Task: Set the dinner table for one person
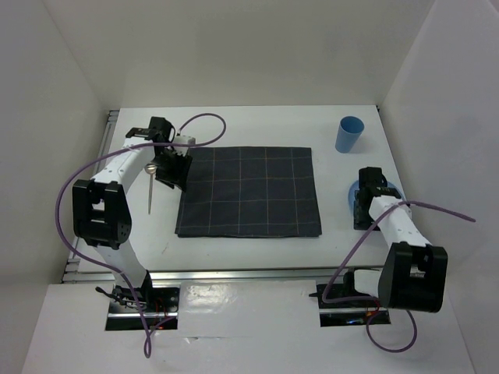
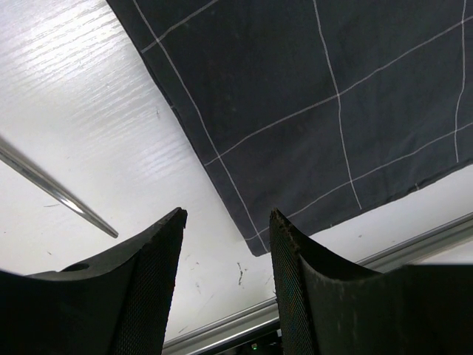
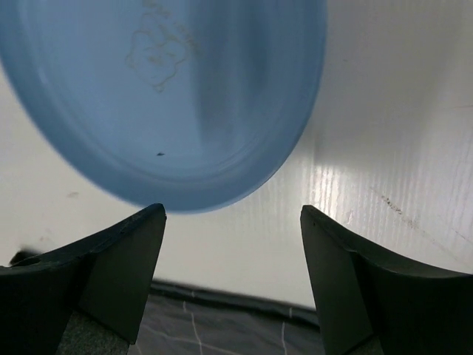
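- On the white dinner table (image 1: 257,128), a dark checked mat (image 1: 249,191) lies centred.
- Left gripper (image 2: 228,222): jaws apart, empty, by the mat's left edge.
- Right gripper (image 3: 233,214): jaws apart, empty, over a blue plate (image 3: 170,96).

Left claw (image 2: 225,222) and right claw (image 3: 233,214) both gape apart.

Open dinner table (image 1: 249,125) runs along the far edge; a blue cup (image 1: 349,134) stands near the far right corner, a utensil (image 1: 149,191) near the left edge.
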Robot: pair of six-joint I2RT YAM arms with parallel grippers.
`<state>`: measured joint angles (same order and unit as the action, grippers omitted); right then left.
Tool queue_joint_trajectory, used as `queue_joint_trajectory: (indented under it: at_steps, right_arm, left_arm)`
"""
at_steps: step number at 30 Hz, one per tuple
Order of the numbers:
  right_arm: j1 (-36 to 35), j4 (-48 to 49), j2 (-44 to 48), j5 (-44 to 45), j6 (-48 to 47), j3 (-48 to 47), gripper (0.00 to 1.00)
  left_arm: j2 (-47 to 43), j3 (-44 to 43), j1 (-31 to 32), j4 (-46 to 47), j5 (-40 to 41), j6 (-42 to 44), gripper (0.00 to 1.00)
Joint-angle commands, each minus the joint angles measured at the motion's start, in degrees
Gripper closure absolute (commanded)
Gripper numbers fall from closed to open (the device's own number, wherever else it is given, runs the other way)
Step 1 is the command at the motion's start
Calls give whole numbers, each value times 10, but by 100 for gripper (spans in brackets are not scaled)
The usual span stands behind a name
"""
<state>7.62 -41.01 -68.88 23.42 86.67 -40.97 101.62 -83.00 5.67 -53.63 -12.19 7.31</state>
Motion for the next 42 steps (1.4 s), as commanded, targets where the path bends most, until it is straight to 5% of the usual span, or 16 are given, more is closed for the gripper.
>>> queue_joint_trajectory:
  at_steps: [1,10,14,19,23,29,35,40,42]
  right_arm:
    - [4,21,-27,33,73,6,19]
    - [4,70,-95,41,102,12,24]
    - [9,70,-114,41,147,46,42]
    - [9,75,-100,41,176,85,96]
    - [9,53,-71,54,164,79,100]
    - [9,34,15,53,44,33,100]
    - [9,132,160,22,-279,-63,100]
    - [9,260,148,-246,-569,-100,100]
    - [1,277,121,-369,-602,-122,100]
  left_arm:
    - [-25,5,-14,-6,-23,3,43]
    - [-30,10,-19,-6,-28,-2,43]
    - [-30,10,-19,-6,-28,-2,43]
    - [-36,10,-19,-6,-28,-2,43]
    - [-36,10,-19,-6,-34,-2,43]
    - [-36,10,-19,-6,-28,3,43]
    - [-55,25,-19,5,-17,-2,43]
    - [-49,31,-19,19,-5,-2,43]
    - [-49,31,-19,19,1,-2,43]
